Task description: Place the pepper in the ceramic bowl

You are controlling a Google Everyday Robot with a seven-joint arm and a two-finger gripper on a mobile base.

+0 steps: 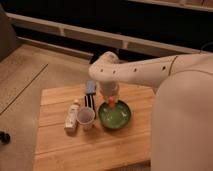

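The green ceramic bowl (115, 115) sits on the wooden table (60, 145), right of centre. The small orange-red pepper (111, 102) hangs at the tip of my gripper (110, 99), just above the bowl's far rim. The gripper points down from my white arm (145, 70), which reaches in from the right. The arm's wrist leaves most of the gripper in view.
A pale translucent cup (86, 117) stands just left of the bowl. A blue-headed dark-handled brush (90, 93) lies behind the cup. A white bottle (73, 116) lies left of the cup. My white arm body fills the right side of the view.
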